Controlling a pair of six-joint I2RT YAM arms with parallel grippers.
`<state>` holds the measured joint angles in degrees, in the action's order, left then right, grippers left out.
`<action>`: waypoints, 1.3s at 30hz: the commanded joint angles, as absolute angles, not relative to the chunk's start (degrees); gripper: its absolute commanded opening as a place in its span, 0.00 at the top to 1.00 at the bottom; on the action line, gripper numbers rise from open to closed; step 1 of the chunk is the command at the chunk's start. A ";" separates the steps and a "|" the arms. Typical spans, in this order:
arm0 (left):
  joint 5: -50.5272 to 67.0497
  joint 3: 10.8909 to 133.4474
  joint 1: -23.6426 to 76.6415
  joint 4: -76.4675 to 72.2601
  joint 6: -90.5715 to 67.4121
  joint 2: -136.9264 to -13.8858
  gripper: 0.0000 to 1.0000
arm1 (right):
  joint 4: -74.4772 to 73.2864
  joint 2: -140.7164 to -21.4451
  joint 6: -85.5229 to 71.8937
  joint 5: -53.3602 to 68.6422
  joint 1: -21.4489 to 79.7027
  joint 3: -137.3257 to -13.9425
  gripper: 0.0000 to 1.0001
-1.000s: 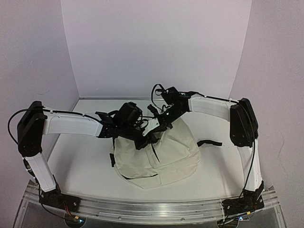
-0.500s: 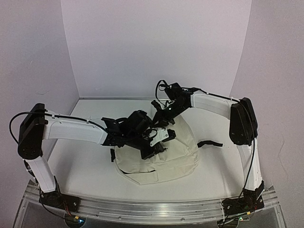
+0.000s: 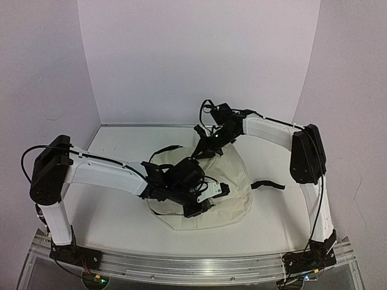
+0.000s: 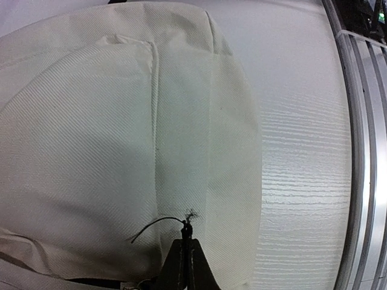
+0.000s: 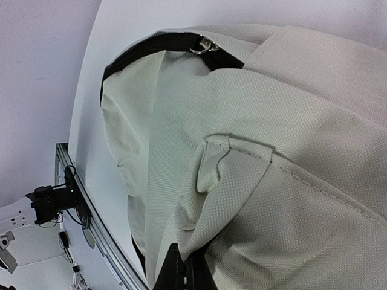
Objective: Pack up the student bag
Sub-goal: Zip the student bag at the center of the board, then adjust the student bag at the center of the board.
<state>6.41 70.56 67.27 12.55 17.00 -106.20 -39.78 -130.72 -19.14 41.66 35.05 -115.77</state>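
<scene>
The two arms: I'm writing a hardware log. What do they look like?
Both the left arm and right arm have white boxy links, bulky black joints and black wrists. Thin black cables loop alongside them.

Left hand slid nearer across student bag (bag now flatter, dragged nearward).

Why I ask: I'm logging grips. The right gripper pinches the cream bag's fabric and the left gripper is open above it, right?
No: the left gripper is shut, not open, a thin black thread at its tips; the left wrist view shows it. The right gripper does pinch fabric of the student bag.
</scene>
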 commanded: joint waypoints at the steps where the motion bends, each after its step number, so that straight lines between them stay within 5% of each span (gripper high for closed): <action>1: 11.69 71.02 70.70 15.61 16.18 -107.83 1.00 | -32.70 -130.11 -18.45 36.00 33.05 -117.50 1.00; 13: 10.41 71.30 69.63 11.63 12.99 -104.08 0.95 | -32.70 -128.67 -18.00 39.34 33.92 -116.11 1.00; 18: 8.07 75.83 64.94 11.92 8.09 -104.32 0.58 | -33.13 -125.93 -18.80 42.16 33.90 -116.24 0.50; 20: 6.40 77.26 63.26 12.09 6.43 -104.53 0.52 | -33.33 -123.37 -17.88 41.44 33.47 -115.29 0.37; 29: 6.33 77.26 54.19 9.16 -4.15 -99.72 0.35 | -33.55 -108.59 -12.38 35.66 26.96 -104.01 0.21; 39: 12.35 87.44 35.88 19.23 -12.37 -105.71 0.11 | -33.15 -88.06 -2.29 39.24 26.79 -72.36 0.15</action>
<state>9.25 81.29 40.53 14.34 -8.95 -103.50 -32.52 -93.98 -8.72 36.86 26.15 -82.47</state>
